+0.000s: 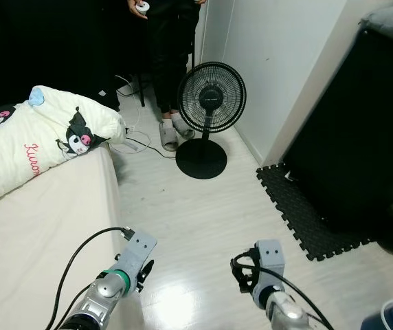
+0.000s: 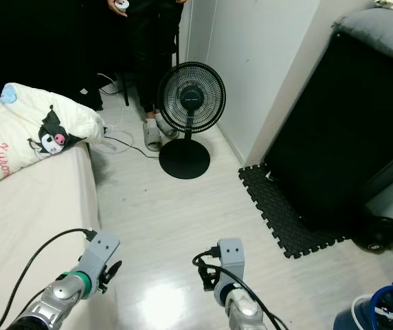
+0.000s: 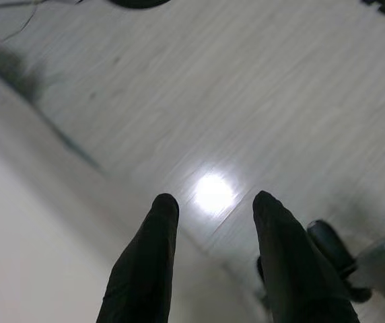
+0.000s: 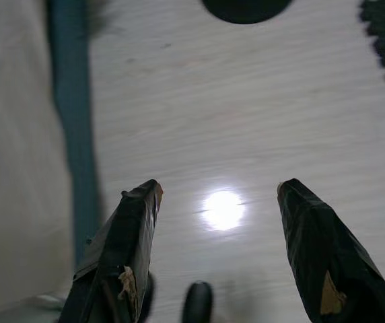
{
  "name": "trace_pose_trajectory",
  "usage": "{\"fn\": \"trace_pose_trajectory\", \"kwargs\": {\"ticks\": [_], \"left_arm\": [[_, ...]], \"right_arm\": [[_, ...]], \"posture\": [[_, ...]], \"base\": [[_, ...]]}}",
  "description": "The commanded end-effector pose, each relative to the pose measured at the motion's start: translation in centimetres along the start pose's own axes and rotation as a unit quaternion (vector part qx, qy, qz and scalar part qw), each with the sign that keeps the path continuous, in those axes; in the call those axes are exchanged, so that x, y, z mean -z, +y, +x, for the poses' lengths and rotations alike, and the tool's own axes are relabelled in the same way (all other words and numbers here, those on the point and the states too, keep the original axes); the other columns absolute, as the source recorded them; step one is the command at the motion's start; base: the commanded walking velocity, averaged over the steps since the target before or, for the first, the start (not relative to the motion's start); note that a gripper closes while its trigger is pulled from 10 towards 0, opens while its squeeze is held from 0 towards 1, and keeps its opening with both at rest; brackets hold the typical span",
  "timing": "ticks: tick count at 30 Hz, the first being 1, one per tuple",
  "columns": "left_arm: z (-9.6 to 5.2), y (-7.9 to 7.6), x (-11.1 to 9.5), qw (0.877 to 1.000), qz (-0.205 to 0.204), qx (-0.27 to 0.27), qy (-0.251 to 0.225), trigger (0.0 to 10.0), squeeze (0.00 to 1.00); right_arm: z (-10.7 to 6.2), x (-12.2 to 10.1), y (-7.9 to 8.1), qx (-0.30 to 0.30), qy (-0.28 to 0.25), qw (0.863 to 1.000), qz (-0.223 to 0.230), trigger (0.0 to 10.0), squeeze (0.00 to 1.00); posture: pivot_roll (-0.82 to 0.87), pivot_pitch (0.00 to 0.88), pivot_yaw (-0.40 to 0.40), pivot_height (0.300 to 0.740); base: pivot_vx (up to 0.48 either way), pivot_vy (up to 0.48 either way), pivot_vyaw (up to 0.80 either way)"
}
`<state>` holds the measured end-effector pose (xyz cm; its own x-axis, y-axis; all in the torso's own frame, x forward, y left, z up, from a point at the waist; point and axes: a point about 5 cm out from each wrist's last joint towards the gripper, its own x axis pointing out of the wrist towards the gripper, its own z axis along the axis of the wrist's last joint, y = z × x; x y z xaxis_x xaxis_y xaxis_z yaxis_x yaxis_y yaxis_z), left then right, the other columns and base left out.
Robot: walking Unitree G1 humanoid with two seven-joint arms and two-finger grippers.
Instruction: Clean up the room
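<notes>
Room, viewed forward and down from the head. Floor (image 1: 203, 206): pale wood-look boards, glossy, with a bright light reflection between the two arms. Bed (image 1: 31, 234): along the robot's left, cream sheet, its edge running beside the left arm. Duvet (image 1: 38, 137): bunched at the far end of the bed, white with black-and-pink cartoon characters and pink lettering, one corner overhanging the bed edge. Fan (image 1: 210, 103): black pedestal type, round grille, upright on a round base on the floor, well ahead of the arms and near the white wall (image 1: 279, 62). Cables (image 1: 138, 141): white and black, trailing on the floor between the duvet corner and the fan base. Person (image 1: 165, 48): standing behind the fan in dark clothing, pale slippers, a small white object in one hand. Foam mat (image 1: 299, 213): black interlocking tiles, on the floor to the right, under a large black cabinet (image 1: 354, 151) with a grey cushion (image 2: 378, 31) on top. Blue bucket (image 2: 375, 309): at the lower right edge, contents unclear. Left end effector (image 3: 213, 222): high over the floor beside the bed edge, two black fingers (image 3: 149, 262) parted, nothing between them. Right end effector (image 4: 219, 215): high over bare floor, fingers spread wide and empty, worn patches on the pads (image 4: 122, 276); fan base and mat edge visible far ahead of it.
</notes>
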<state>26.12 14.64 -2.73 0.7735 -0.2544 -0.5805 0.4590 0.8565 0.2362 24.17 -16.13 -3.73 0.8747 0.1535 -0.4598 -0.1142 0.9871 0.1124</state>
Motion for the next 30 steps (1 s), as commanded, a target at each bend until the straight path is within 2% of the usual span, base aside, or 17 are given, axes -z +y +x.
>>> {"fn": "trace_pose_trajectory", "kwargs": {"ticks": [1,16,30], "left_arm": [[-0.17,-0.46,0.7,1.0,0.007,0.005,0.011,10.0,0.0],[-0.16,-0.42,0.68,1.0,0.008,0.002,0.01,10.0,0.0],[-0.16,-0.39,0.63,1.0,0.007,0.002,0.006,10.0,0.0]], "right_arm": [[-0.49,0.96,-0.21,0.007,0.014,1.0,0.008,10.0,0.0],[-0.51,1.02,-0.13,0.005,0.015,1.0,0.008,10.0,0.0],[-0.44,0.95,-0.02,0.002,0.015,1.0,0.003,10.0,0.0]], "posture": [[0.05,0.021,0.018,0.74],[0.05,0.027,0.019,0.74],[0.05,0.026,0.02,0.74]], "base": [[0.0,-0.48,0.0],[0.0,-0.454,0.0],[0.0,-0.222,0.0]]}}
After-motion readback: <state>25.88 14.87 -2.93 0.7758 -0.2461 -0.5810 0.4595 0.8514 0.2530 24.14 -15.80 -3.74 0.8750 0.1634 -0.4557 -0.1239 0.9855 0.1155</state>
